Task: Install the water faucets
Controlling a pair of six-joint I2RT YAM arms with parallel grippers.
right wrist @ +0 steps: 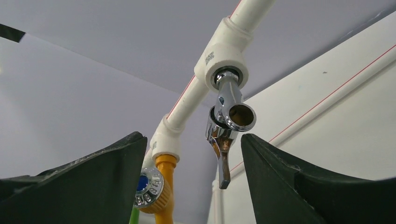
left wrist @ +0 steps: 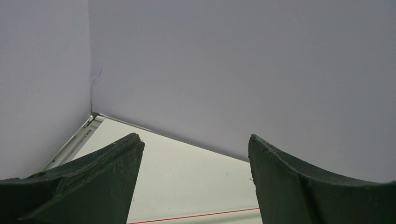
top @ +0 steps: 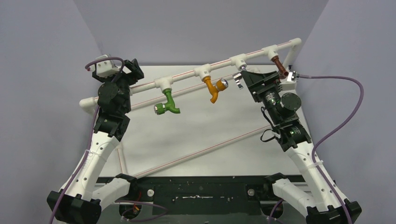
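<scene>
Right gripper (right wrist: 192, 140): fingers (right wrist: 93, 186) spread wide, holding nothing. In my right wrist view the chrome faucet (right wrist: 229, 123) sits in the gap between them, closer to the finger on the right side of that view, with clear space on both sides and no contact. Its stem is in the tee fitting (right wrist: 223, 56) on the white pipe (right wrist: 187, 100), up past the fingertips. The spout mouth faces the camera and the lever hangs down into the gap. I can't tell from that view how far ahead of the tips it is; from the top camera the gripper tips are just beside it. The orange faucet (right wrist: 163, 186) hangs from the next tee along, showing just beside the inner edge of the finger on the left side of the view, farther off than the chrome one. Top camera also shows the green faucet (top: 169, 103) one tee further along and the brown faucet (top: 280, 66) on the tee at the other side of the right gripper, near its wrist. Left gripper (left wrist: 194, 140): also wide open and holding nothing, with only the table (left wrist: 187, 182) and the wall (left wrist: 233, 70) between its fingers; it is near the far left end of the pipe, well apart from all four faucets.
</scene>
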